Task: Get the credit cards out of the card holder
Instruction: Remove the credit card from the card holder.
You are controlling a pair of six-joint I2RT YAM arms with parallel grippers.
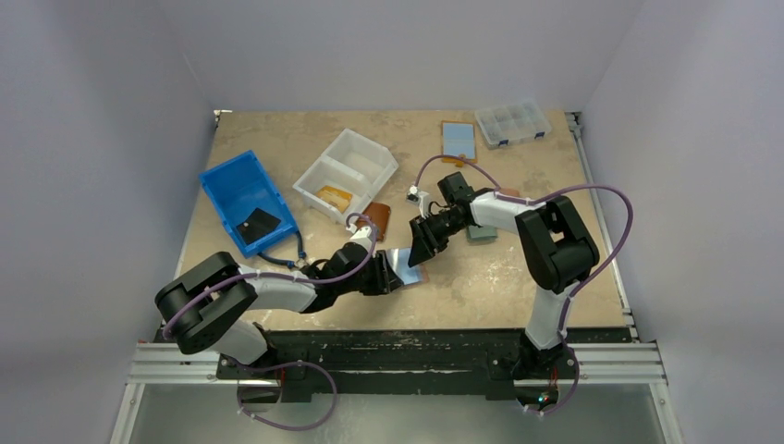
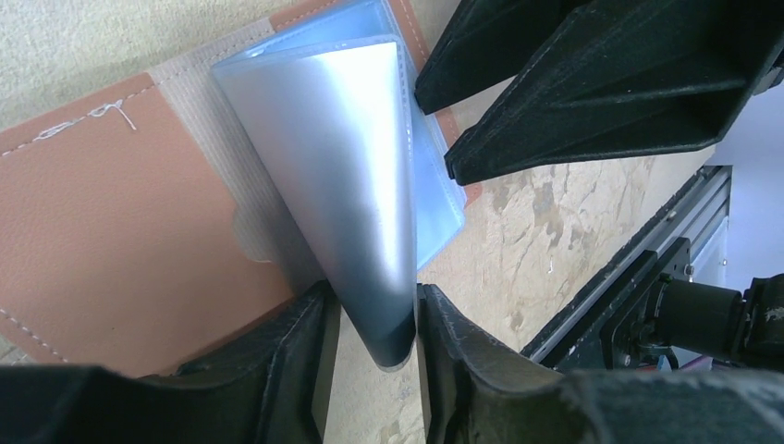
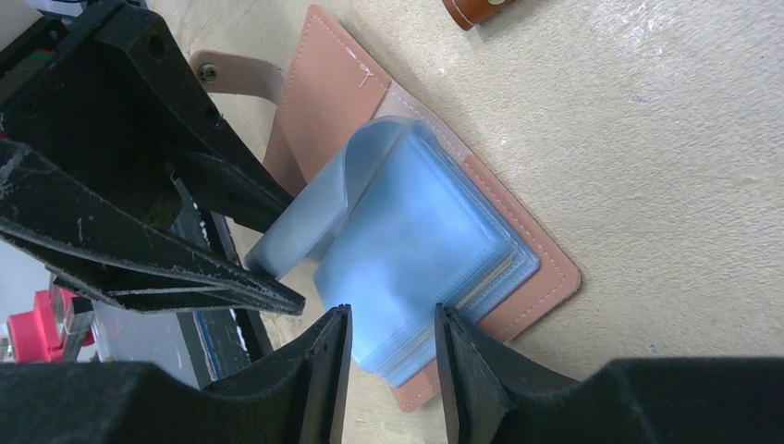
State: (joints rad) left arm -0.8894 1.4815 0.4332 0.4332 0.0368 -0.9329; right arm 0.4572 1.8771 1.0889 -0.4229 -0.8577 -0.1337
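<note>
The brown leather card holder (image 1: 411,275) lies open on the table in front of the arms, with a stack of clear plastic sleeves. It also shows in the left wrist view (image 2: 120,231) and the right wrist view (image 3: 324,102). No credit cards show inside the light-blue sleeves. My left gripper (image 2: 374,342) is open around one lifted, bowed sleeve (image 2: 342,185). My right gripper (image 3: 393,356) is open, its fingers straddling the near corner of the sleeve stack. In the top view the two grippers (image 1: 396,276) (image 1: 418,254) meet over the holder.
A blue bin (image 1: 248,202) and a white divided bin (image 1: 347,171) stand at the back left. A clear compartment box (image 1: 513,122) is at the back right. A light-blue card on a brown panel (image 1: 458,141) lies beside it. A brown item (image 1: 379,220) lies near the holder.
</note>
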